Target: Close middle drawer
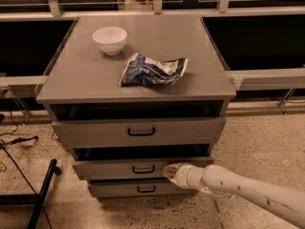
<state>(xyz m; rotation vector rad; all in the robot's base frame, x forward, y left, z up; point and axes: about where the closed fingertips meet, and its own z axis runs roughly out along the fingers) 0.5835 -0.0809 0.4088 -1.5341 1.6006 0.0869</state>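
Grey middle drawer, long axis left-right, faces camera, ajar; gripper (grip unclear) at its front.

Three drawers, one bowl, bag and gripper

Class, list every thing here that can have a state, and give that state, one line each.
top drawer: partly open
middle drawer: partly open
bottom drawer: looks shut
bowl: upright, looks empty
snack bag: crumpled, lying flat
gripper: at the middle drawer's front, right of its handle
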